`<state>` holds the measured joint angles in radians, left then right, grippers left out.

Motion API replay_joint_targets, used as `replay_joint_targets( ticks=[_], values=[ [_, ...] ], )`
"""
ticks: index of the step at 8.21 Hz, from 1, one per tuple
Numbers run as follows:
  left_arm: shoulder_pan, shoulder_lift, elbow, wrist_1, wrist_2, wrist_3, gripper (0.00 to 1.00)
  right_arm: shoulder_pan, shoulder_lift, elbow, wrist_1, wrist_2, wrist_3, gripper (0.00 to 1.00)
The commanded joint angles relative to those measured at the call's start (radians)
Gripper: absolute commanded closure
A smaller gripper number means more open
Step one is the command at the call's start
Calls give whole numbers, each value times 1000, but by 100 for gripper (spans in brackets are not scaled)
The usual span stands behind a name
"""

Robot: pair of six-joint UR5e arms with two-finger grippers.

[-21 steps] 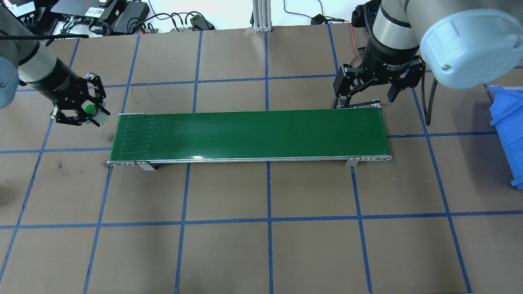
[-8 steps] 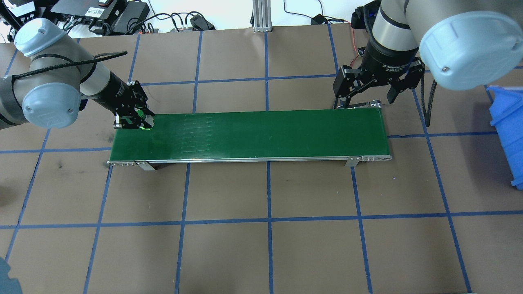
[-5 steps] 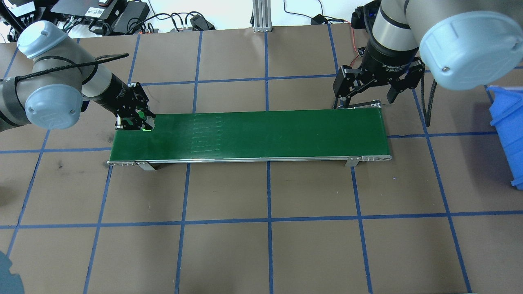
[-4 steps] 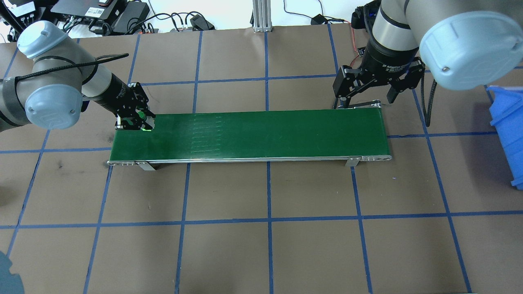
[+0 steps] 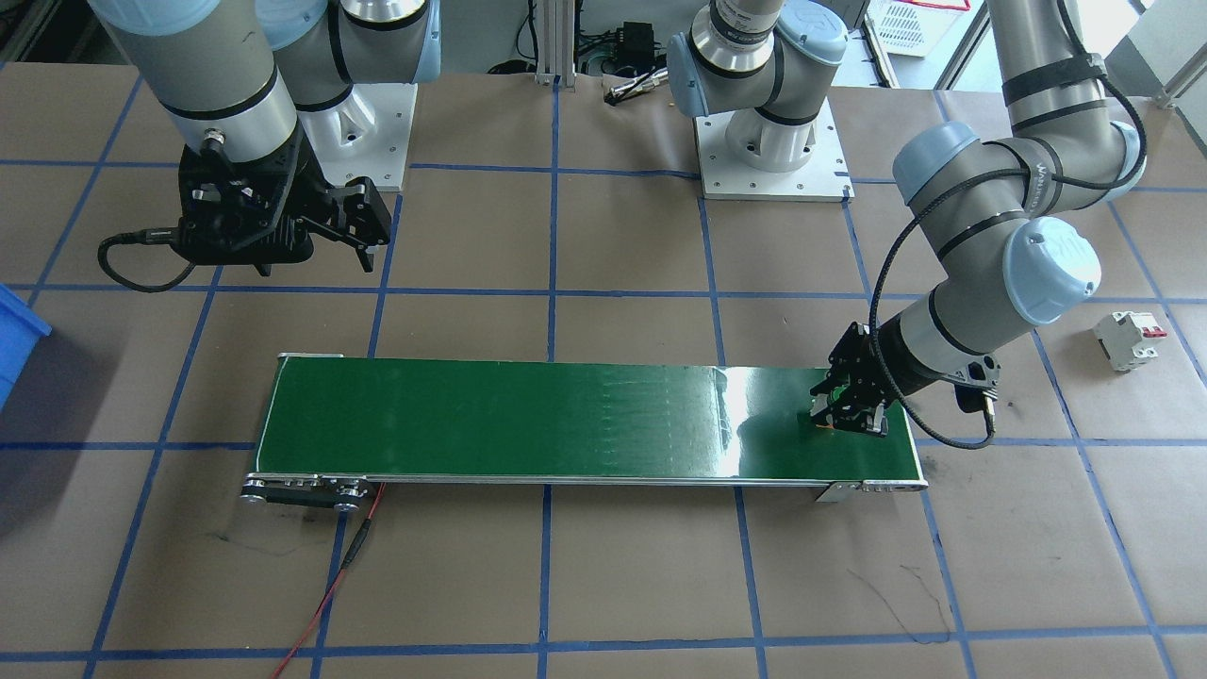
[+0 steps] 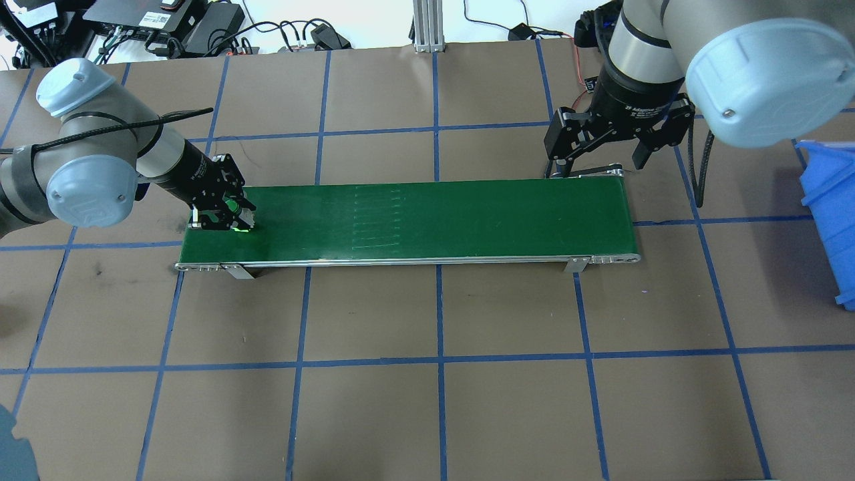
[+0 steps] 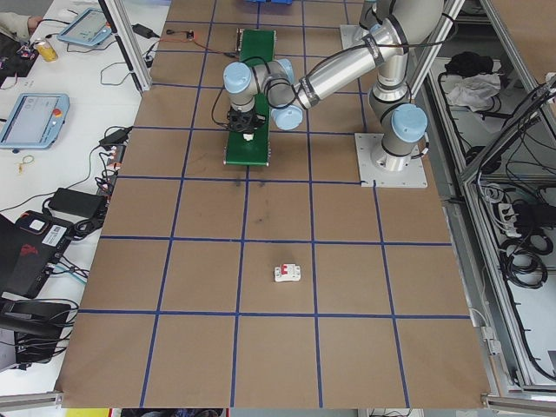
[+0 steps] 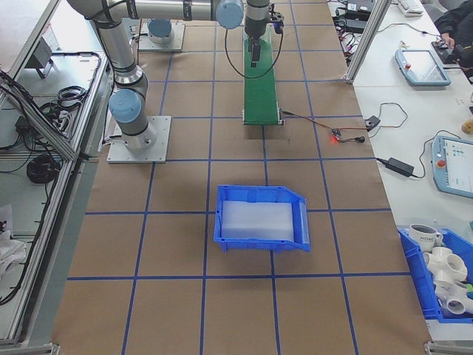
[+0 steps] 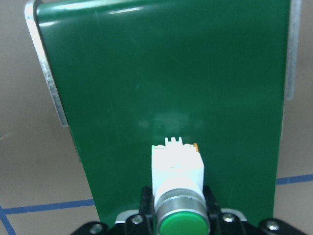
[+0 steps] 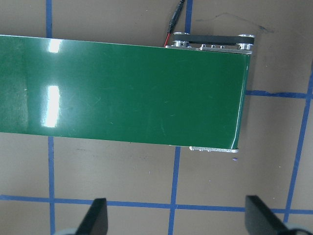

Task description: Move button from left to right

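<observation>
Left gripper [image 6: 228,221] lower now; green-capped, white-bodied button [image 9: 177,166].

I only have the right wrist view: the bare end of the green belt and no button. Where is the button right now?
Observer: The button is at the opposite end of the belt, clamped in the left gripper.
Operator: Is it resting on the belt?
Observer: I cannot tell. The left wrist view shows its white body over the green surface, with the gripper tight against both sides.
Operator: Is anything else on that side?
Observer: A circuit breaker lies on the paper beyond the left arm, off the belt.
</observation>
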<state>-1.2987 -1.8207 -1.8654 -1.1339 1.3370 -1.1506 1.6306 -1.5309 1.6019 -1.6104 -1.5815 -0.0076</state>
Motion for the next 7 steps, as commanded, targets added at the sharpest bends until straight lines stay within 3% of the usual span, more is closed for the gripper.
replay_joint_targets(
  ticks=[1, 2, 3, 7],
  values=[
    [2, -2, -9, -1, 10, 11, 59, 0, 0, 0, 0, 0, 0, 0],
    [2, -3, -12, 0, 8, 15, 6, 0, 0, 0, 0, 0, 0, 0],
    [2, -3, -12, -1, 7, 15, 0, 0, 0, 0, 0, 0, 0, 0],
    [2, -3, -11, -1, 10, 19, 0, 0, 0, 0, 0, 1, 0, 0]
  ],
)
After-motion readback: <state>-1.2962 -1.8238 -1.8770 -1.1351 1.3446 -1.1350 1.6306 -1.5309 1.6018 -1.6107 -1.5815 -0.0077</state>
